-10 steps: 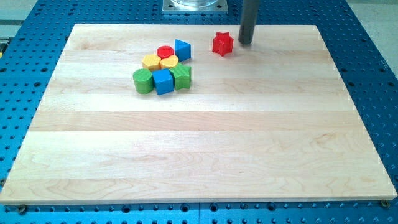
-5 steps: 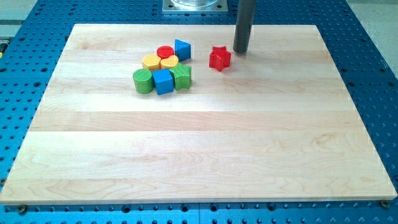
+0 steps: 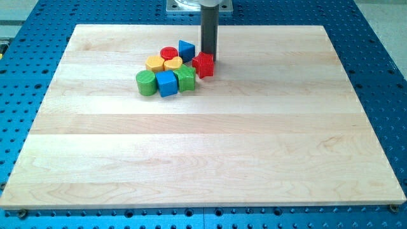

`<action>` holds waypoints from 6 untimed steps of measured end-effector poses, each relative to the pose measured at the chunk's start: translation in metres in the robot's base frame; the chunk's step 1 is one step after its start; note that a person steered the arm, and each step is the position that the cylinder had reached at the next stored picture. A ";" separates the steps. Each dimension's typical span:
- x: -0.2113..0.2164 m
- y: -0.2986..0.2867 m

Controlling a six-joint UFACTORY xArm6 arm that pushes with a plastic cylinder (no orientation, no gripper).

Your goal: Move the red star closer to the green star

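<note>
Wooden board [image 3: 203, 159] on blue perforated table [image 3: 381, 76]; tip [image 3: 209, 56] behind red star [image 3: 203, 65]

This looks like a robotics lab bench. A pale wooden board [image 3: 203, 140] lies on a blue metal table [image 3: 381, 76] drilled with a regular grid of mounting holes, and a grey machined metal base plate [image 3: 198, 6] sits bolted at the far edge.
</note>
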State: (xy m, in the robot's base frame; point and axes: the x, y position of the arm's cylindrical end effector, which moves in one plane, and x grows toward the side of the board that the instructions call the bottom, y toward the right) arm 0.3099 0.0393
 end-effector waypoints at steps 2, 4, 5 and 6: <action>0.007 0.007; 0.007 -0.020; -0.004 0.027; -0.066 0.020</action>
